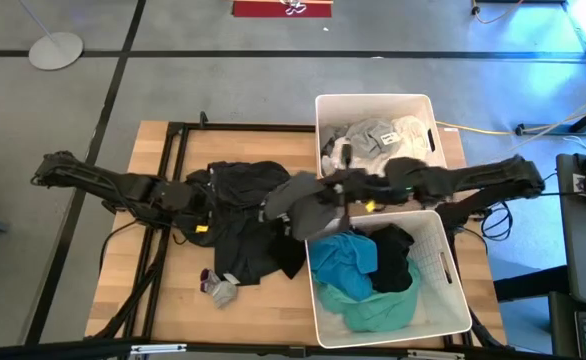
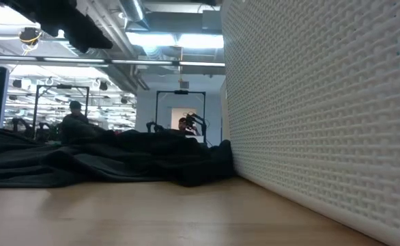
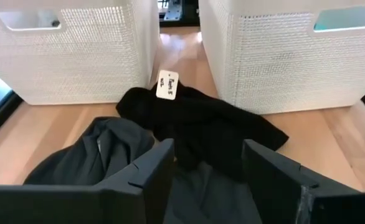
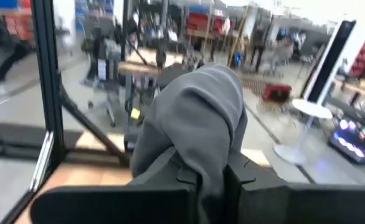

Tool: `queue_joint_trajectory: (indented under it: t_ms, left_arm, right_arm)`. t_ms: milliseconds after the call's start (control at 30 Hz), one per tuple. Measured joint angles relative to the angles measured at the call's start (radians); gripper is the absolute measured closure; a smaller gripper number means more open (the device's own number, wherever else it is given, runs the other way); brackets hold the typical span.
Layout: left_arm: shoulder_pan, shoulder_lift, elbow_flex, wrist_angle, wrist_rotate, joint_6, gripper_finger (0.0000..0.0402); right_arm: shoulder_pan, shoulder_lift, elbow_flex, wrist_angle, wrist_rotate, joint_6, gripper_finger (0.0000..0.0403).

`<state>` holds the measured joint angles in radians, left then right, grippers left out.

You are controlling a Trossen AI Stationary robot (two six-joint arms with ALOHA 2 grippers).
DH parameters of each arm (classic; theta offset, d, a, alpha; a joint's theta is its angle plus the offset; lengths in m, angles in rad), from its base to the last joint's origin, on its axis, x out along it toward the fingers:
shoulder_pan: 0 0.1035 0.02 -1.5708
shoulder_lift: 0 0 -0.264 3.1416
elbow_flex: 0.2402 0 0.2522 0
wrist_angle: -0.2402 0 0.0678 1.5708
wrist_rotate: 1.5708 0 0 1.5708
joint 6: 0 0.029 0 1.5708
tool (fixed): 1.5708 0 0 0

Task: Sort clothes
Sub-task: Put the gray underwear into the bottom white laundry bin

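A pile of black and dark grey clothes (image 1: 241,215) lies on the wooden table (image 1: 153,290), left of two white bins. In the left wrist view a black garment (image 3: 213,127) with a white tag (image 3: 167,84) lies beside a dark grey one (image 3: 101,149). My left gripper (image 1: 205,203) (image 3: 210,180) stands open well above this pile, touching nothing. My right gripper (image 1: 341,188) (image 4: 210,180), raised between the bins, is shut on a dark grey garment (image 1: 308,205). A small grey sock (image 1: 219,288) lies near the table's front edge. My right gripper pinches a bunched fold of the dark grey garment (image 4: 201,155) between its two fingers. The fingers lie level and point toward the table's left. The cloth humps over the fingertips and hangs slack below them; whether its lower end touches the pile I cannot tell.
The far bin (image 1: 325,108) holds light grey and white clothes (image 1: 378,138). The near bin (image 1: 448,280) holds teal (image 1: 348,270) and black (image 1: 393,258) clothes. In the low view a bin wall (image 2: 323,123) fills the right side, with the dark pile (image 2: 118,157) beside it.
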<state>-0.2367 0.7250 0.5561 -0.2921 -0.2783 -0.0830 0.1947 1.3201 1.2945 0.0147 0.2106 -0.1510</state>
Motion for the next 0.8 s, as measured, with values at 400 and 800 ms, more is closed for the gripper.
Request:
queue_joint_trajectory:
  t_ms: [400,800]
  left_arm:
    - [0.001,0.005,-0.061,0.067,-0.018,-0.026,0.0224]
    - [0.002,0.005,-0.061,0.113,-0.019,-0.035,0.0224]
  right_arm:
    - [0.284,-0.056,0.292,-0.658,0.166,0.282,0.0379]
    - [0.506,-0.029,0.215,-0.893,0.177,0.675,0.0379]
